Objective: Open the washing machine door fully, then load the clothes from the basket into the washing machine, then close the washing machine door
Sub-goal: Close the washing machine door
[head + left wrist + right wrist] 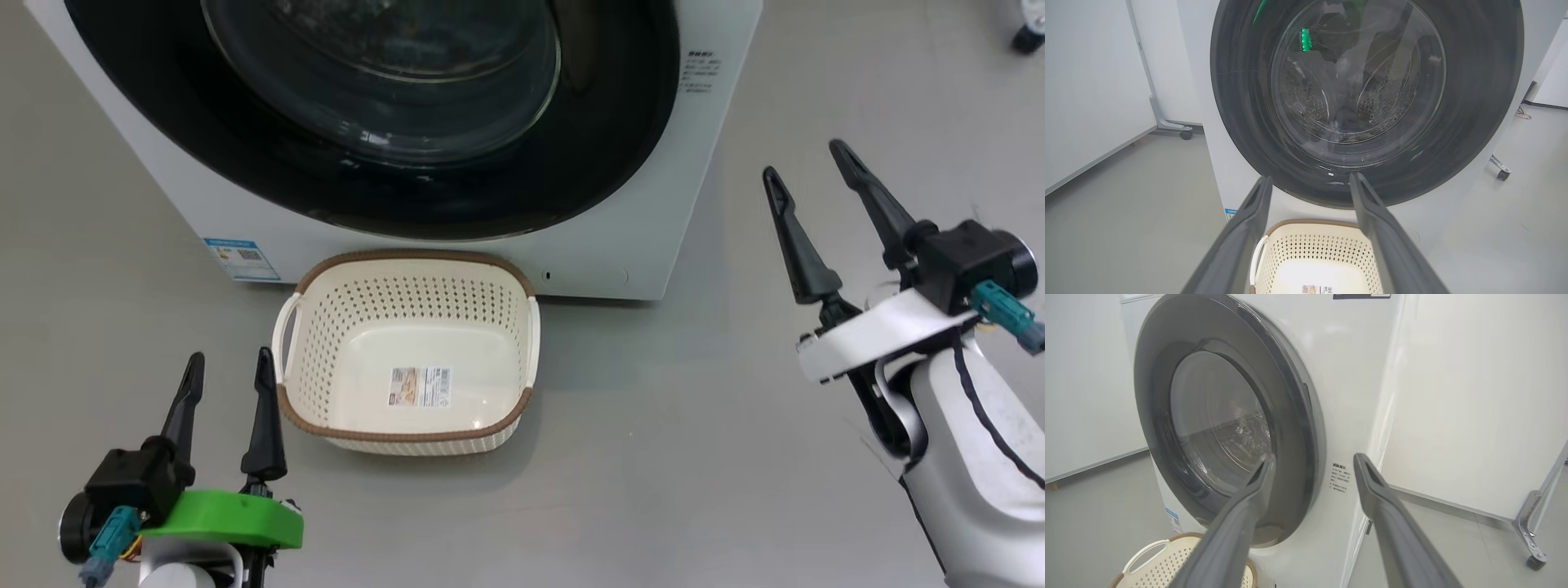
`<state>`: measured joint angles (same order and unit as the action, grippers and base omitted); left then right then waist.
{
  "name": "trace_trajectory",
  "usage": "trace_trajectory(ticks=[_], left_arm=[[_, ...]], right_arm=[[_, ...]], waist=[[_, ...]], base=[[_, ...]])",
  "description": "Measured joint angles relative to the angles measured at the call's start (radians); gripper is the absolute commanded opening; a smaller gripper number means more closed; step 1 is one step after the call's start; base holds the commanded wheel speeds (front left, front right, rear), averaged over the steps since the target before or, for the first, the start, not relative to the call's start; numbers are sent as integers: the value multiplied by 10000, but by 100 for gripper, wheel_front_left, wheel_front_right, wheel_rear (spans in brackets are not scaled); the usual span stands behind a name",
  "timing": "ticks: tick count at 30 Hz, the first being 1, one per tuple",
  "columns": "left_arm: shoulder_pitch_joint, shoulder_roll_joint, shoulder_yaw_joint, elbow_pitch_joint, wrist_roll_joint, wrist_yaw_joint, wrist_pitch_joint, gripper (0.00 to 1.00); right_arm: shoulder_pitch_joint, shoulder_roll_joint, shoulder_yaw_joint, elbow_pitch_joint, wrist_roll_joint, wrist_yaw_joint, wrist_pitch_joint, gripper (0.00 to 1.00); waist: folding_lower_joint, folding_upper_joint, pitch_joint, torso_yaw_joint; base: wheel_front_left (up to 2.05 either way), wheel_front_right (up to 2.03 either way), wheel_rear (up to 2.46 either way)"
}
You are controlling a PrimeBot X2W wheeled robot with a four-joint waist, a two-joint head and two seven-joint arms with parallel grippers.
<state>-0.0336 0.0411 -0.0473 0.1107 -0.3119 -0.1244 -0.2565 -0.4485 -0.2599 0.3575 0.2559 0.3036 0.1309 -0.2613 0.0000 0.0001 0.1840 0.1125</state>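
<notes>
The washing machine door (245,163), glossy black rim around a bulging glass bowl, sits flush against the front of the white washing machine (620,245), which stands on the grey floor (694,449). The cream perforated basket (408,273) rests on the floor just in front of the machine's lower edge, nearly touching it, below the door and to the right of a small blue label sticker (241,259); nothing lies in the basket but the product sticker (419,386) on its bottom. The left gripper (229,359) hangs just beside the basket's left handle, its two dark fingers apart and holding nothing. The right gripper (807,162) is raised off the machine's right front corner, well apart from the basket, fingers likewise spread and empty. From the left wrist, the steel drum (1306,102) shows through the glass, with a dim bluish heap (1345,120) at its bottom, too dark to identify. From the right wrist, a small printed notice (1340,477) is seen on the white panel just right of the door's rim.
</notes>
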Motion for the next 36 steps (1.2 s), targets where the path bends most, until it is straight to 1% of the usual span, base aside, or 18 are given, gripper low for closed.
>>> trace_trajectory(ticks=[7, 12, 14, 19, 20, 24, 26, 30, 36], left_arm=[[621, 2, 128, 107, 12, 0, 0, 100], [697, 2, -12, 90, 33, 0, 0, 100], [760, 4, -98, 90, 35, 0, 0, 100], [981, 2, -303, 332, 19, 0, 0, 100], [1034, 4, -291, 393, -29, 0, 0, 100], [1101, 6, -295, 422, -138, 0, 0, 100], [1101, 12, -376, 410, -138, 0, 0, 100], [1107, 12, -462, 422, -138, 0, 0, 100], [1128, 17, -476, 422, -121, 0, 0, 100]], right_arm=[[1745, 23, -813, -449, 123, -2, 0, 100], [2643, 82, -1340, -876, 123, -31, 0, 100], [2907, 161, -1522, -1034, 123, -100, 0, 100], [3419, 265, -1958, -1417, 13, -119, 0, 100], [3546, 284, -2056, -1480, -21, -174, 0, 100], [4090, 575, -2556, -1714, -6, -211, 0, 100], [4373, 686, -2757, -1781, -12, -313, 0, 100], [4848, 767, -3062, -1818, -105, -360, 0, 100], [5323, 759, -3267, -1747, -625, -351, 0, 100]], waist=[[0, 0, -948, -523], [0, 0, -1415, -843], [0, 0, -1533, -948], [0, 0, -1698, -1129], [0, 0, -1717, -1149], [0, 0, -1758, -1197], [-1, 0, -1770, -1212], [0, 0, -1789, -1246], [0, 0, -1821, -1287]], base=[[0, 0, 0], [0, 0, 0], [0, 0, 0], [0, 0, 0], [0, 0, 0], [0, 0, 0], [0, 0, 0], [0, 0, 0], [0, 0, 0]])
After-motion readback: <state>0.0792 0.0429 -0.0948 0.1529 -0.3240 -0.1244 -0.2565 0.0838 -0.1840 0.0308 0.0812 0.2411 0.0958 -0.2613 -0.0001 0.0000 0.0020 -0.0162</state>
